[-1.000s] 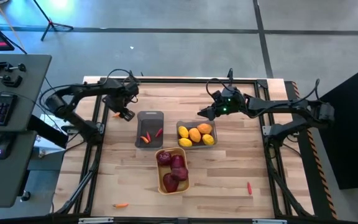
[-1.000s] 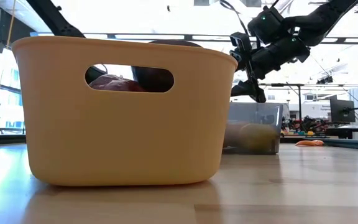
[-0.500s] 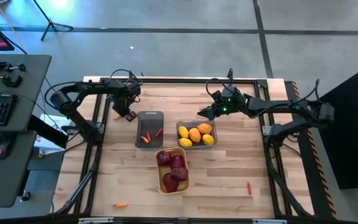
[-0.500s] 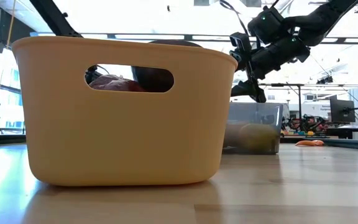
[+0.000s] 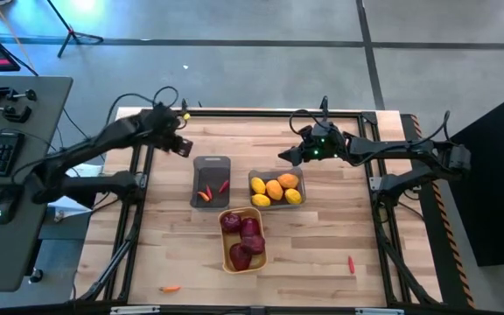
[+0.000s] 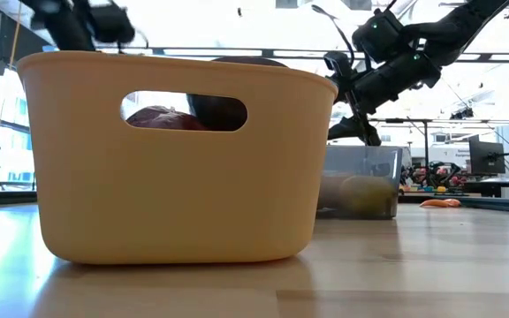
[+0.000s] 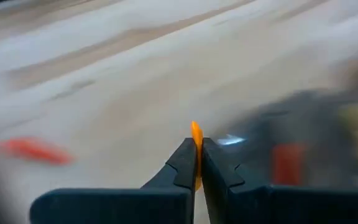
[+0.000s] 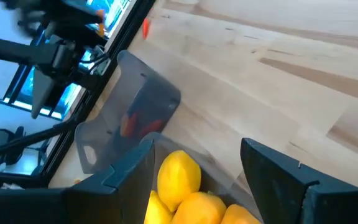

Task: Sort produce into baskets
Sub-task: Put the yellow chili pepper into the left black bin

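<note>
Two chili peppers lie loose on the table [image 5: 322, 271]: one [image 5: 171, 288] near left, one [image 5: 351, 262] near right. At far left the left gripper [image 7: 197, 163] is clamped on a thin orange chili pepper [image 7: 196, 134], beside the grey basket [image 5: 211, 181]. Such a pepper looks light, stiff and slippery; it is best pinched mid-length. Centre, the yellow-orange basket [image 5: 242, 240] holds red fruit. Right, the right gripper [image 8: 197, 163] hangs, fingers apart, over the lemons' basket [image 5: 276, 189].
</note>
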